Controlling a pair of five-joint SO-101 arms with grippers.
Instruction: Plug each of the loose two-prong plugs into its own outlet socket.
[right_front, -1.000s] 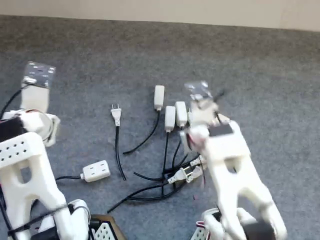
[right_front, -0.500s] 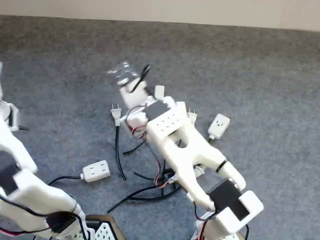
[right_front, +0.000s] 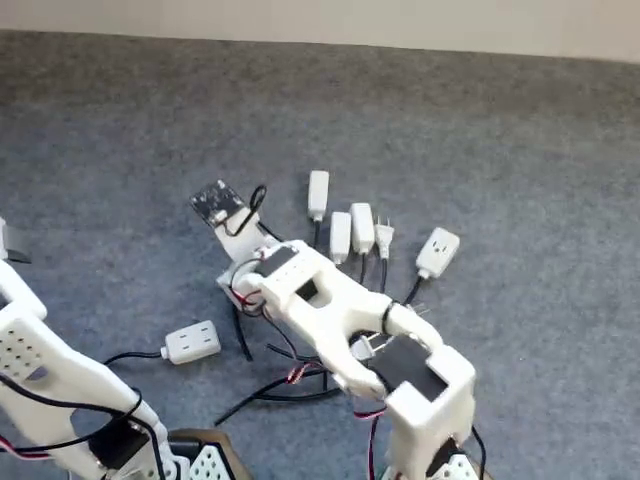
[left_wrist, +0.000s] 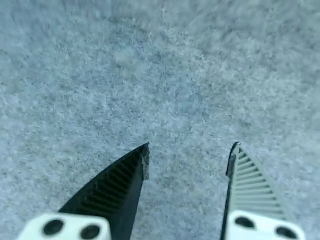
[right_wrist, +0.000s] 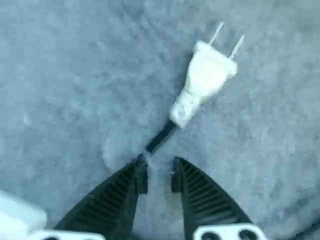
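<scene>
The right gripper (right_wrist: 158, 169) has its fingers nearly together with a narrow gap, holding nothing. Its tips sit at the black cord (right_wrist: 160, 139) of a white two-prong plug (right_wrist: 207, 75), which lies flat on the grey carpeted surface (left_wrist: 150, 75). The left gripper (left_wrist: 189, 155) is spread wide above the carpet. White plastic outlet sockets (right_front: 318, 192) lie beside the right arm.

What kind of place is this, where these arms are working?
Probably an indoor robot test bench. A grey carpet-like mat covers the work surface. Loose two-prong plugs and outlet sockets on black cords lie scattered across it. A white arm hangs over them.
</scene>
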